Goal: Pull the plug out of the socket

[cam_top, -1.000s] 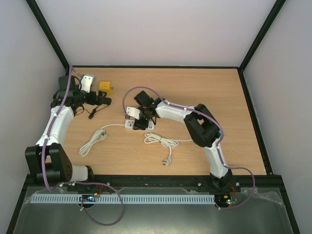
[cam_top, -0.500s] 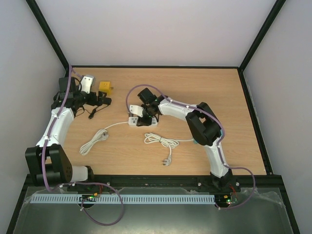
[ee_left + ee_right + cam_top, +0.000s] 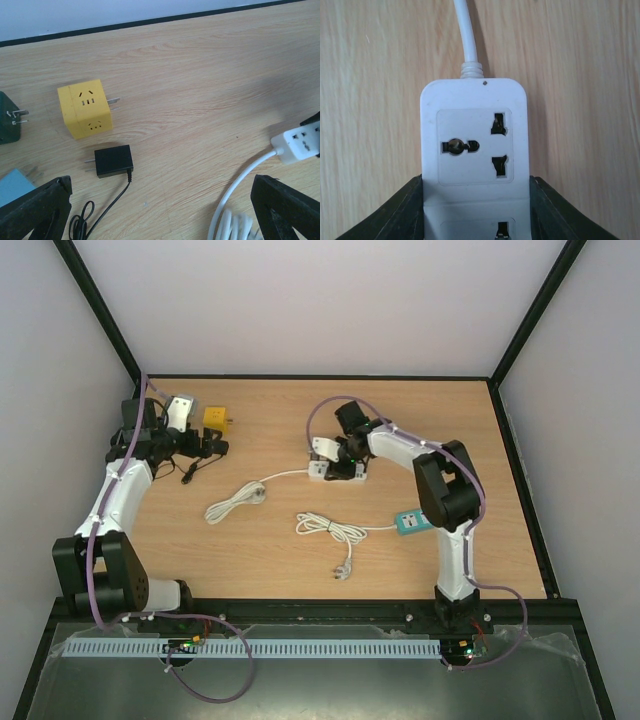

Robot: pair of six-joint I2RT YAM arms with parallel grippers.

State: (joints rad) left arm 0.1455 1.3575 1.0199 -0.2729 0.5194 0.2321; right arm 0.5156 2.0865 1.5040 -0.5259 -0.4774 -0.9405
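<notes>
White power strip (image 3: 474, 145), face up on the wooden table (image 3: 420, 420), a little past the middle and right of centre. Shows, in the right wrist view, one outlet bare and empty, plus the top edge of a second outlet below it; hides the rest beneath the wrist. Carries no plug anywhere visible, so cannot be called plugged or unplugged with certainty. Sits clamped across its width by the right gripper (image 3: 476, 215), one dark finger tight against each long side. Lies farther right and farther from the arm bases than a second ago, dragged there across the tabletop in a grip that has tightened over that same second. Trails a white cord (image 3: 270, 480) off to the left, with the coiled end pulled along and now nearer the centre. Uncovers, through the swing of the right arm, a teal box (image 3: 410, 522) beside that arm. Leaves a second loose white cord (image 3: 325, 527) where it was, nearer the bases. Reads as repositioning or bracing the socket ahead of a pull, not the pull itself. Well to the left, left gripper (image 3: 161, 200) spread wide and holding nothing, unmoved, poised near a yellow cube adapter (image 3: 85, 108) and a black charger (image 3: 114, 161).
</notes>
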